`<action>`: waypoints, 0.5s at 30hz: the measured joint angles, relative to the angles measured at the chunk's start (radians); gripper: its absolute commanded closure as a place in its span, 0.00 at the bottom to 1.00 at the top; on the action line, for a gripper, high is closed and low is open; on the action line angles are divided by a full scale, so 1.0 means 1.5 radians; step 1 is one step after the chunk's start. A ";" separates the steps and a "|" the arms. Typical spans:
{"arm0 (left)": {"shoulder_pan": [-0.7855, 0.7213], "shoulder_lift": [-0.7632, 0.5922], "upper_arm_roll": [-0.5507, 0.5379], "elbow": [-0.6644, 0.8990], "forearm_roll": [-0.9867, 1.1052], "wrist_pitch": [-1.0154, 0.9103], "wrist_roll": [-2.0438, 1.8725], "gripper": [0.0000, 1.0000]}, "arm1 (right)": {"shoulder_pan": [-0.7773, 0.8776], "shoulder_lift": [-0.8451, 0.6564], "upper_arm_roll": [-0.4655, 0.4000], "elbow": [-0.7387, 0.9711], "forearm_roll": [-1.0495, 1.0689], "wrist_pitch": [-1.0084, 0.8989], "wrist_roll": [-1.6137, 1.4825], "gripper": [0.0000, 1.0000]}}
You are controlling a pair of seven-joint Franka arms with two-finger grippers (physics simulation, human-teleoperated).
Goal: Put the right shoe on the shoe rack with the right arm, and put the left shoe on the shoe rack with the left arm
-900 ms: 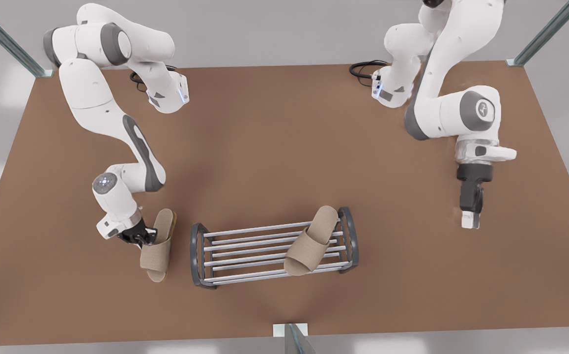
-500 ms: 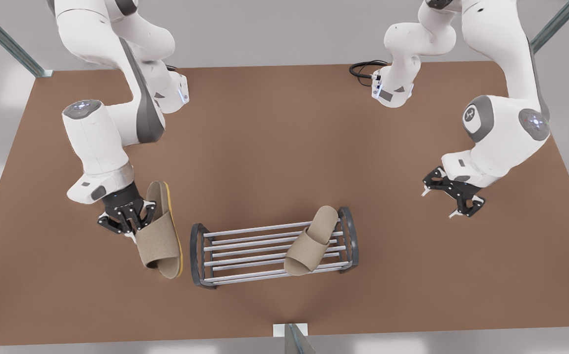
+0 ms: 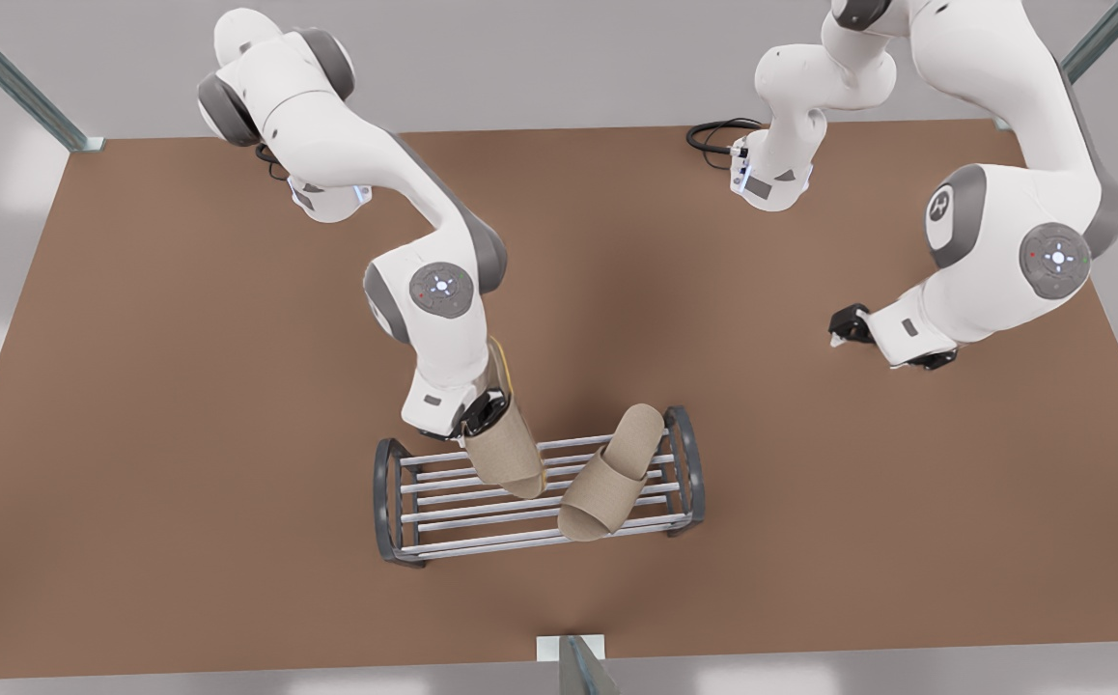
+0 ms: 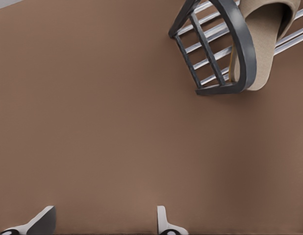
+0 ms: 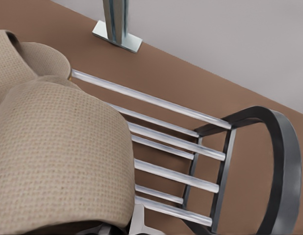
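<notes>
Table, front view (image 3: 182, 434): brown, carries the shoe rack (image 3: 387, 502) near its 6 o'clock edge.
Shoe rack, front view: dark arched ends joined by pale silver bars, long axis running 9 to 3 o'clock.
Left shoe, front view (image 3: 612, 473): beige slipper lying across the bars at the rack's 3 o'clock end, toe towards 7 o'clock.
Right shoe, front view (image 3: 506, 454): beige slipper with a yellow sole edge, over the rack's middle bars, just at 9 o'clock of the left shoe; whether it touches the bars I cannot tell.
Right gripper, front view (image 3: 482, 413): on the arm at the front view's left, clamped on the open edge of the right shoe's strap, midway along the shoe.
Left gripper, front view (image 3: 849, 325): on the arm at the front view's right, waiting over bare table at 2 o'clock of the rack, well apart from it.
Left gripper, left wrist view: fingers (image 4: 163, 220) spread wide with nothing between them, bare table below.
Rack, left wrist view: one arched end with the left shoe lying on the bars beside it.
Right shoe, right wrist view: woven strap close up, a pale fingertip beneath it; the left shoe lies just behind, both over the bars.
Post, right wrist view (image 5: 114, 19): metal upright at the table edge beyond the rack.
</notes>
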 measured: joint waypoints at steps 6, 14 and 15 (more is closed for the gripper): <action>0.022 -0.005 0.002 0.008 -0.020 -0.036 -0.057 0.00 | 0.000 0.073 -0.007 0.021 -0.021 0.070 0.055 0.79; 0.028 -0.004 0.001 0.007 -0.025 -0.051 -0.109 0.00 | 0.000 0.080 -0.007 0.026 -0.058 0.110 0.133 0.00; 0.028 -0.004 0.001 0.007 -0.025 -0.052 -0.114 0.00 | 0.000 0.080 -0.007 0.026 -0.057 0.112 0.140 0.00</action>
